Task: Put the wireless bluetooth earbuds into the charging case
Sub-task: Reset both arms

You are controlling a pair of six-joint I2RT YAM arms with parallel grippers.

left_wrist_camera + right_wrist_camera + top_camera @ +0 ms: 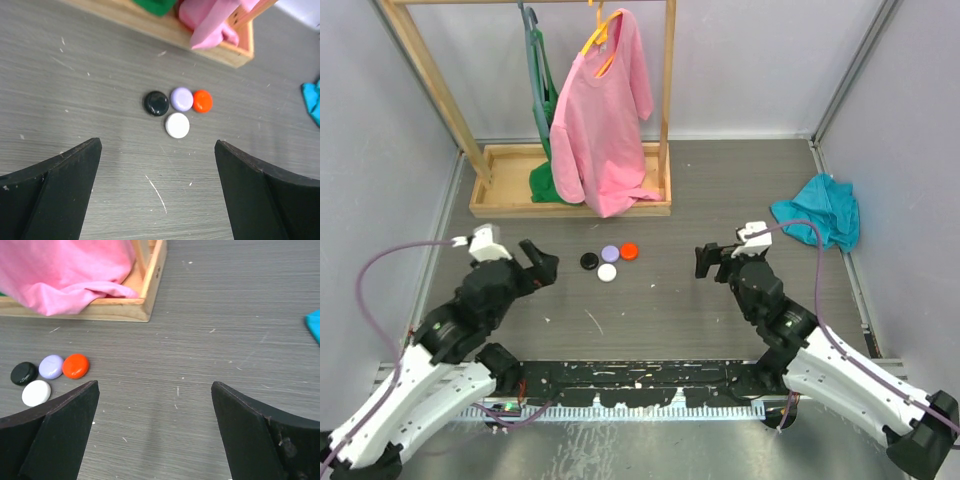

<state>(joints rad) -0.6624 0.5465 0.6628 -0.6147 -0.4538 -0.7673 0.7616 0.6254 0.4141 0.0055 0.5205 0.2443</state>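
Top view: we're seeing four round cases bunched mid-table, between the arms and a bit nearer the left one: black case [588, 261], lilac case [610, 253], red case [629, 251], white case [607, 272]. All are looking shut, and we're not finding loose earbuds on the table [650, 320] in any view. They're either sitting inside or out of sight, and we can't tell which. Left gripper [542, 268] and right gripper [712, 262] are hovering either side of the cluster, apart from it. The wooden rack [520, 190] with the pink shirt [605, 120] is standing along the far edge, and the teal cloth [817, 208] is lying by the right edge. Left wrist view: left gripper [157, 145] jaws are standing wide, released, nothing between them. The cluster is lying straight ahead, white case [177, 125] nearest, the other three in a row behind it, touching or nearly so. Right wrist view: right gripper [155, 385] is likewise spread and empty, with the cases sitting off to its left, not lined up. Our read is that the step is picking a case to open. We're favouring the left arm, since it's facing them: taking the white case as the outermost, coming straight down, narrowing the jaws before descending so the fingers aren't shoving the neighbours, and pinching across the rim.
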